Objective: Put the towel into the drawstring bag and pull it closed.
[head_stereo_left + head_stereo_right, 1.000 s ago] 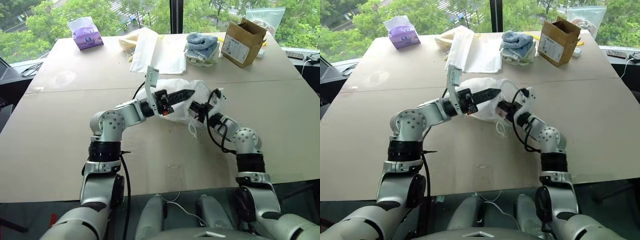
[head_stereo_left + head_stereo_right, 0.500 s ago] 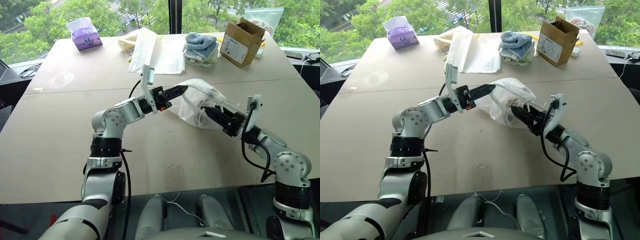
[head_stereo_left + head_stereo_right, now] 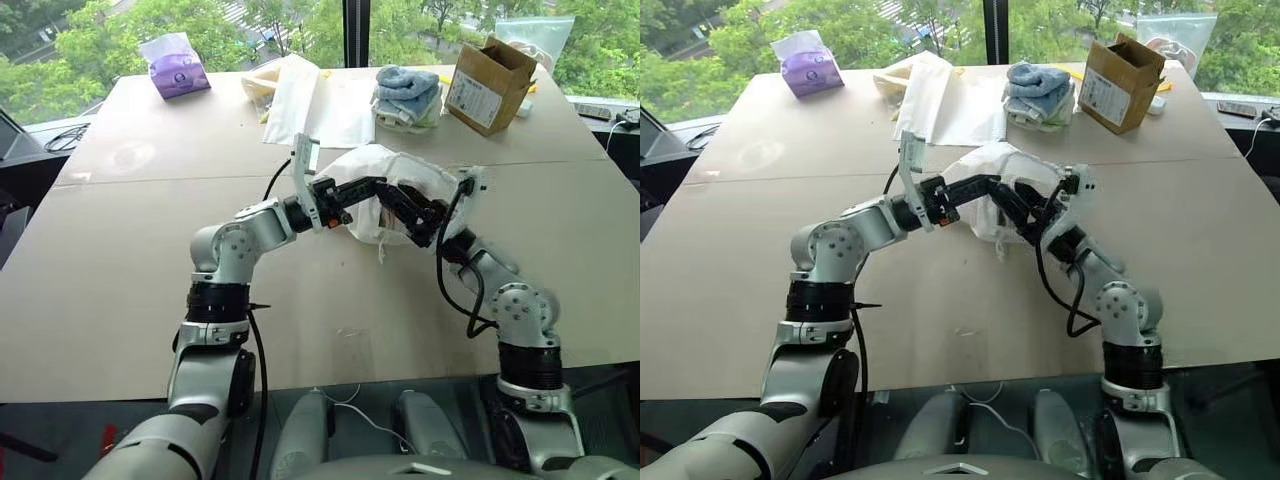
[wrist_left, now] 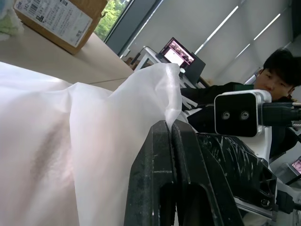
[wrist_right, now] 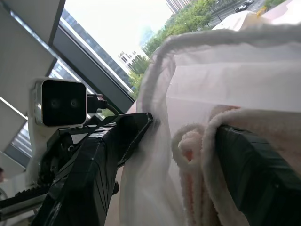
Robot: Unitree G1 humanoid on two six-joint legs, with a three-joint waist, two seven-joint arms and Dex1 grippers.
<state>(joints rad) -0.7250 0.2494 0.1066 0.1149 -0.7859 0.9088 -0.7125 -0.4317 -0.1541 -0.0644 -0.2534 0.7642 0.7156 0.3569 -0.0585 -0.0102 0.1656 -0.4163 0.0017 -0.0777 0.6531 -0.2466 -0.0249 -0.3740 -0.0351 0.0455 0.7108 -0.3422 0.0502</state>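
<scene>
My table (image 3: 120, 300) carries a purple tissue pack (image 3: 175, 67) at eleven o'clock, white bags (image 3: 318, 100) and folded towels (image 3: 404, 95) at twelve, a cardboard box (image 3: 487, 85) at one.

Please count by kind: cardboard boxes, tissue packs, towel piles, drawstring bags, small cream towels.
Brown cardboard box: 1
Purple plastic tissue pack: 1
Pile of blue and pale folded towels: 1
White thin fabric drawstring bag: 1
Small cream-white fluffy towel: 1
Total: 5

Your two head views look down from above the wide tan table (image 3: 120, 290), bag mid-frame. Your wrist views sit close against the white thin-fabric drawstring bag (image 4: 70, 141), facing each other.
</scene>
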